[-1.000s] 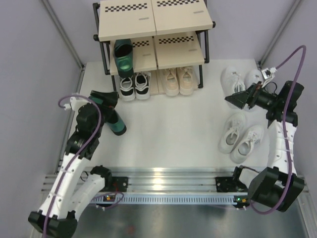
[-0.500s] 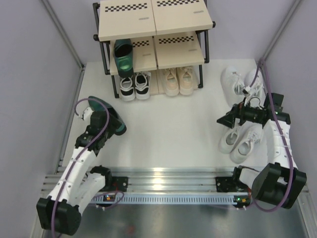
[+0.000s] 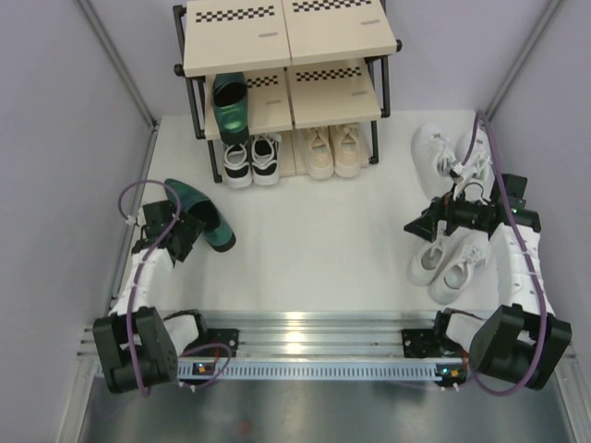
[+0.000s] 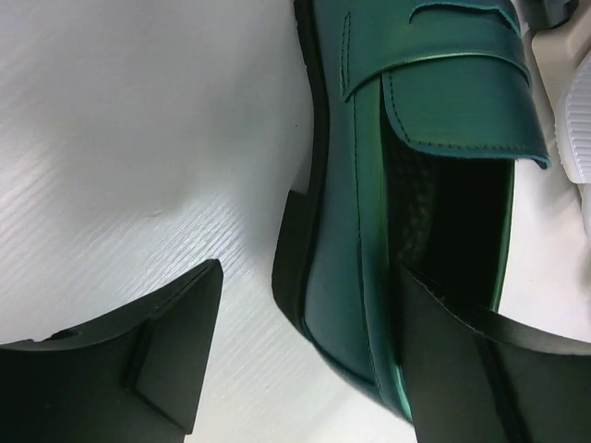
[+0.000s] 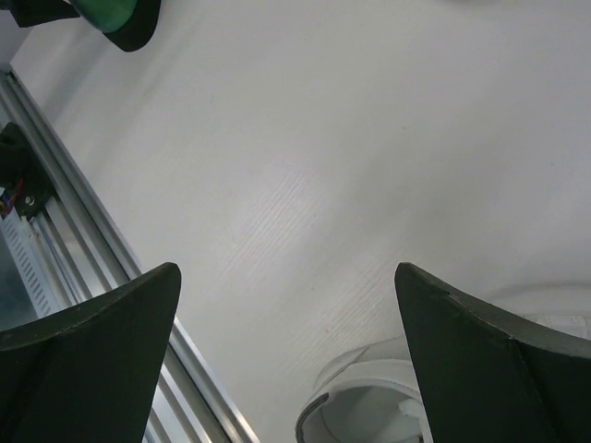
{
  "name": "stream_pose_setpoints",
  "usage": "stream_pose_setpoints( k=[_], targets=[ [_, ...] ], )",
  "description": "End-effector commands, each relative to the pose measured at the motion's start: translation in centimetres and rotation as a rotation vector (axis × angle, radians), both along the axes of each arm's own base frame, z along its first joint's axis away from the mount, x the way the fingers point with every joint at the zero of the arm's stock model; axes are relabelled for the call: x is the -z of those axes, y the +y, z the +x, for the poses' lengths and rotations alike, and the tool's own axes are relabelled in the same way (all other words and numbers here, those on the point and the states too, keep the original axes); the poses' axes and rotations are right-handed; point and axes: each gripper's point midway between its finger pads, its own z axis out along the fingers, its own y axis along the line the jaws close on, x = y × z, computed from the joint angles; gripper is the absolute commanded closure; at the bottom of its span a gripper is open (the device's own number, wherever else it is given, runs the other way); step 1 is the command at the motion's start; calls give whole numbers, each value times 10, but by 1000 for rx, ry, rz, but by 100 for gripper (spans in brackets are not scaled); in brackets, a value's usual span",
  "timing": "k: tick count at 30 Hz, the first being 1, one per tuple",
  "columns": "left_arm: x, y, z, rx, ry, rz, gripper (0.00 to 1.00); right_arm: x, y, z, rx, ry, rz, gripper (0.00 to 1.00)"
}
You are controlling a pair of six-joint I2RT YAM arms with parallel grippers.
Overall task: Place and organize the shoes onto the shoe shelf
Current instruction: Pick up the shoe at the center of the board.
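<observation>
Up close, as the overhead view could not show, the left gripper's (image 4: 305, 277) spread jaws straddled the side wall of the glossy green shoe (image 4: 416, 83), which lay on the table (image 3: 314, 231), close to the shoe shelf (image 3: 240, 46); the right gripper (image 5: 286, 277) gaped above a white sneaker (image 5: 369, 406).

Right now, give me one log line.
left end effector: open, straddling side wall of glossy dark green heeled shoe | right end effector: open, near white lace-up sneaker | black-framed three-tier shoe shelf: other green shoe on middle tier
</observation>
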Motion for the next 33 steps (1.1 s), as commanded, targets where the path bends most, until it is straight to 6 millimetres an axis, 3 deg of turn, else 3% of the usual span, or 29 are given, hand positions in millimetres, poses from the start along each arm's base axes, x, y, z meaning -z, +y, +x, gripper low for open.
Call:
stream_pose_setpoints(
  k=[1,3,6,7,8,11,12,17,18,20,21,25,27,28,33],
  targets=[
    [-4,-3,28,55,-82,-45,25,-5,4,0,-44,-64,-33,1],
    [-5,-1,39,58,-103,-46,30,-5,8,-2,-71,-85,-62,1],
    [-2,2,47,69,-94,-41,55,-5,22,-13,-174,-120,-130,1],
    [-3,4,48,71,-98,-34,75,-4,23,-16,-196,-133,-170,1],
    [-4,4,48,74,-100,-29,84,-5,27,-21,-226,-134,-190,0],
    [-9,3,44,97,-113,-6,100,-8,43,-30,-351,-209,-269,1],
    [-14,-3,39,127,-125,-16,100,-7,55,-40,-433,-229,-284,1],
    [-32,-41,13,230,-197,-149,100,-20,77,-58,-597,-300,-302,0],
    [-48,-54,7,262,-259,-188,100,-21,83,-63,-641,-321,-312,1],
    [-51,-71,-10,295,-269,-242,100,-27,87,-66,-671,-344,-325,0],
    [-65,-77,-16,318,-322,-237,100,-28,91,-69,-694,-348,-333,1],
    [-84,-111,-47,432,-354,-295,100,-43,97,-78,-753,-367,-323,1],
    [-93,-131,-61,504,-372,-331,100,-49,101,-77,-723,-335,-294,1],
    [-95,-138,-66,531,-375,-349,100,-58,105,-64,-677,-369,-287,1],
    [-106,-185,-90,728,-341,-397,100,-83,107,-47,-486,-332,-247,1]
  ],
)
